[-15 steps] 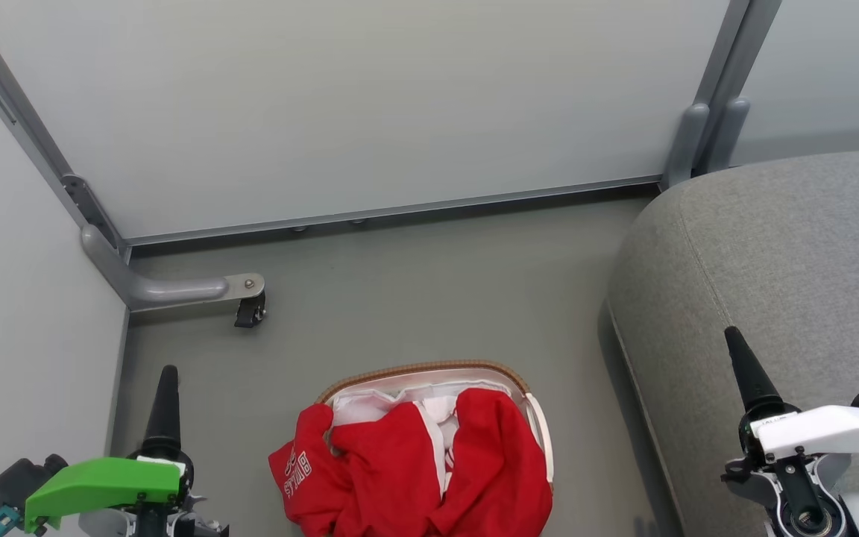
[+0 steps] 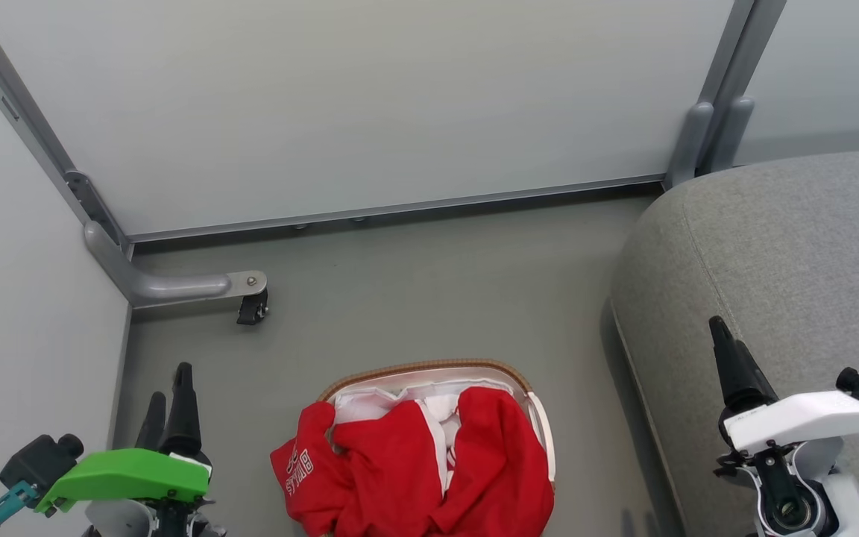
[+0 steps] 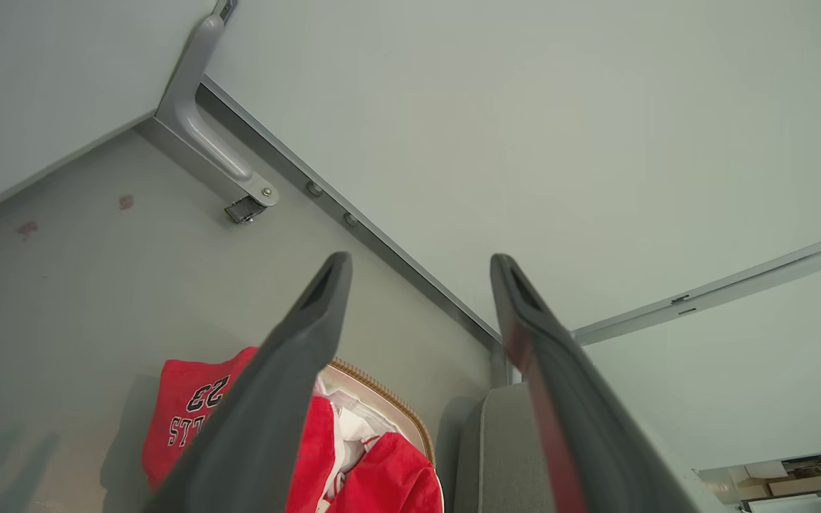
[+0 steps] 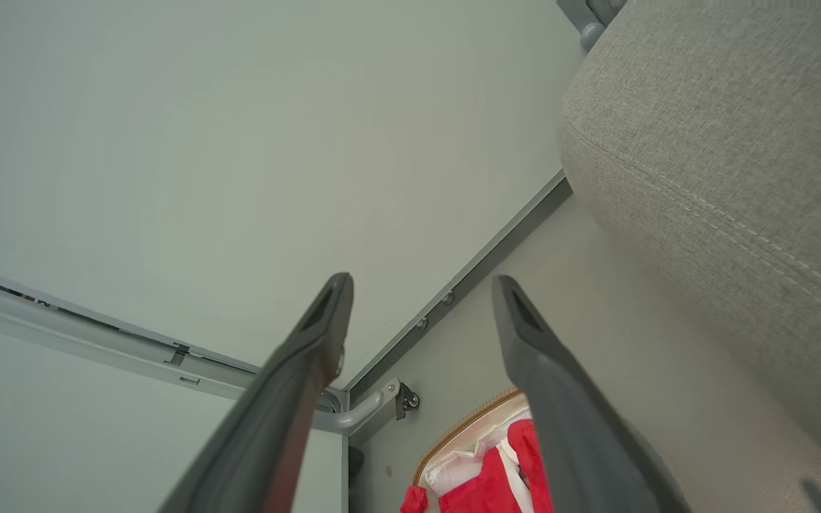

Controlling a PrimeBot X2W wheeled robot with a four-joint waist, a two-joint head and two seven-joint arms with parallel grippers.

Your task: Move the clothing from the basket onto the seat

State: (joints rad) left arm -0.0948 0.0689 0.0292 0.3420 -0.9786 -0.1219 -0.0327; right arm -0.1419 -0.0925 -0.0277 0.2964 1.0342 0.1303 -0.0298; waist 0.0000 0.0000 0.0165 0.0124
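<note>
Red clothing (image 2: 414,466) with white trim and white lettering fills the basket (image 2: 429,369) on the floor at bottom centre, one piece spilling over its left rim. The basket has a brown woven rim and a white liner. The grey seat (image 2: 780,261) rises at the right. My left gripper (image 2: 168,388) is at lower left, to the left of the basket, open and empty. My right gripper (image 2: 720,335) hangs over the seat's front edge, open and empty. The left wrist view shows the clothing (image 3: 197,420), basket (image 3: 389,399) and seat (image 3: 496,449); the right wrist view shows the clothing (image 4: 489,491) and seat (image 4: 724,164).
Pale partition panels (image 2: 340,104) close off the back and left. A grey bracket with a black caster (image 2: 252,307) juts onto the floor at back left. Bare grey floor (image 2: 429,291) lies between the basket and the panels.
Both grippers have turned a little: the left one now shows two fingers, and the right one has shifted slightly left and up. The clothing and basket lie as before.
</note>
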